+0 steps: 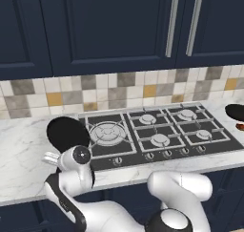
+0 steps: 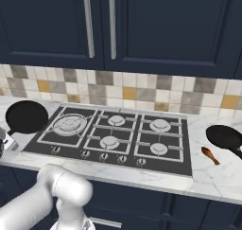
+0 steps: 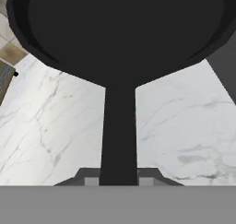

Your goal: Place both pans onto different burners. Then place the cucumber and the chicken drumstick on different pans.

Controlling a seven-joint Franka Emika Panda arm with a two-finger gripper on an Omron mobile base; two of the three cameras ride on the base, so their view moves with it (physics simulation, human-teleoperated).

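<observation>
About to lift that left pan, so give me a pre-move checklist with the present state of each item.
1. Gripper astride the left pan handle: ok.
2. Fingers clamped on the handle: cannot tell.
3. Large left burner free of objects: ok.
4. Other pan on a burner: not ok, it sits on the counter to the right.
5. Chicken drumstick on a pan: not ok, beside the right pan.
6. Cucumber located: cannot tell.

Navy cabinets (image 1: 109, 26) (steel handles) above tiled backsplash (image 2: 142, 89), marble counter (image 3: 184, 121).

Matte-black pans (image 2: 26, 116), white-veined marble counter (image 3: 184, 126)
</observation>
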